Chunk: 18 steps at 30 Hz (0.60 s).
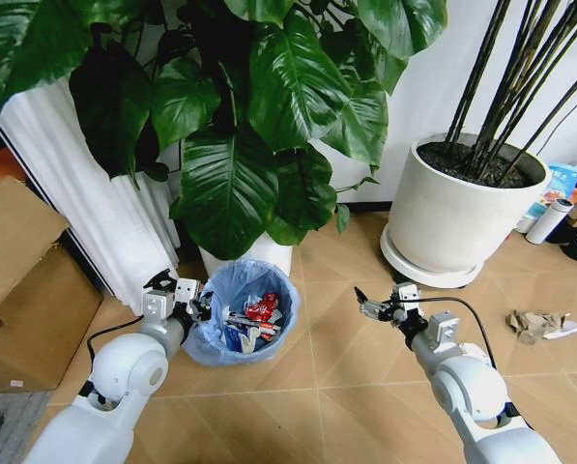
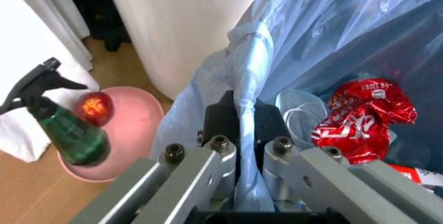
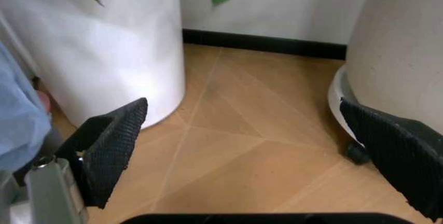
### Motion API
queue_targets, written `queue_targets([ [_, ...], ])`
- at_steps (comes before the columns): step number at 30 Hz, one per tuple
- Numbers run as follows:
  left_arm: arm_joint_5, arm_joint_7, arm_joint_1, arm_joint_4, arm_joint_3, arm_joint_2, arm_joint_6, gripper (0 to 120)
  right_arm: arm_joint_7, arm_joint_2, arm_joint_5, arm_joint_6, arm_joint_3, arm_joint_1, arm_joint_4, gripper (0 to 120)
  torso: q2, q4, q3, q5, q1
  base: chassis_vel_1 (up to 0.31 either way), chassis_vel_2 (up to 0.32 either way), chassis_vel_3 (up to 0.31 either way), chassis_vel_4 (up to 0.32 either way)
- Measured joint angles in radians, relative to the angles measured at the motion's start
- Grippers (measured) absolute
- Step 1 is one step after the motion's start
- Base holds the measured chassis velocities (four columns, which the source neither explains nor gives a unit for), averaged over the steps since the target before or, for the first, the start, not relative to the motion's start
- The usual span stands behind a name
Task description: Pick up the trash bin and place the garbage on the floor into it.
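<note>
You've got a white wall [image 1: 433, 87] behind two big potted plants [image 1: 269, 106], cardboard box [image 1: 22, 280] at left.

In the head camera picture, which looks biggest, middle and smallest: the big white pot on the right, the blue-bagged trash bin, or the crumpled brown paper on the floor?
1. Large white plant pot
2. Trash bin, gripped at its rim by the left gripper
3. Crumpled brown paper

The pot stands farther back yet looks largest, so the order is safe.

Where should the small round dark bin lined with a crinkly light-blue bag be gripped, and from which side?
At its rim, from the robot's left, one finger inside and one outside: the small round dark bin with the light-blue bag stands upright and open-topped, so the bag-covered lip is its thin graspable edge. The left gripper is already shut on it there. The open right gripper hangs beside it.
</note>
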Motion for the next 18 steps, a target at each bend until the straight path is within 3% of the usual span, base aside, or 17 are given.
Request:
queue_targets([
  [18,0.0,-0.002,0.001,-0.001,0.0,-0.003,0.0,0,-0.005,0.004,-0.005,0.016,0.018,0.01,-0.045,100,0.0,0.0,0.0,-0.0001,0.0,-0.136,-0.137,0.139,0.143],
])
